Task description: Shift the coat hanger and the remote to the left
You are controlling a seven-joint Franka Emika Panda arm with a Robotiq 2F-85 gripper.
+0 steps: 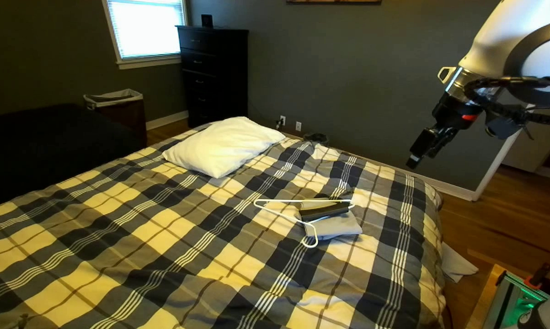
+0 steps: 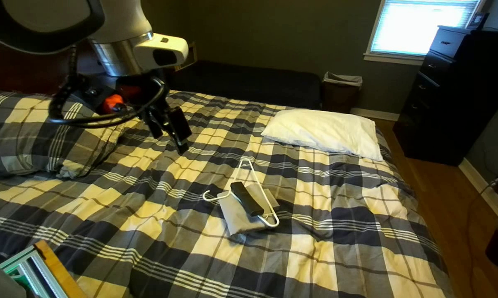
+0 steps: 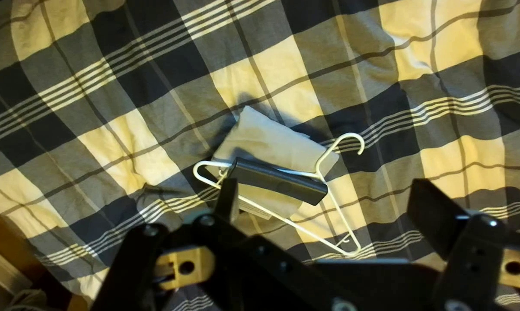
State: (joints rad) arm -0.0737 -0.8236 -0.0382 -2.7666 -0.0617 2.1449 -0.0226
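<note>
Coat hanger (image 1: 297,200) and remote (image 1: 324,211) on plaid bedding (image 1: 165,256)

In an exterior view: coat hanger, thin, white, triangular. Lay partly over a grey fabric bundle (image 1: 336,227), well apart from a white pillow (image 1: 224,146). Extended past the bundle at the hook and one corner. Next, remote, black, oblong. Rested across one arm of the hanger, over the bundle. Next, gripper (image 1: 422,157), black. Hung in mid-air, tilted downward, well apart from hanger and remote. Noted along the back: dark chest of drawers (image 1: 217,75), lined bin (image 1: 124,116), bright window (image 1: 146,27).

In an exterior view: plaid pillow (image 2: 29,142), plump. Lay on the bedding, partly hidden by the robot arm (image 2: 126,25). Remote, again: set aslant, mostly inside the hanger's outline. Coat hanger, again: reached with its hook toward the plaid pillow's side.

In the wrist view: fingers (image 3: 432,216), black. Stood wide apart, above the bedding. Hid from sight, with one tip, a short stretch of hanger near the remote's end. Bundle, last: lay beneath both, partly covered.
</note>
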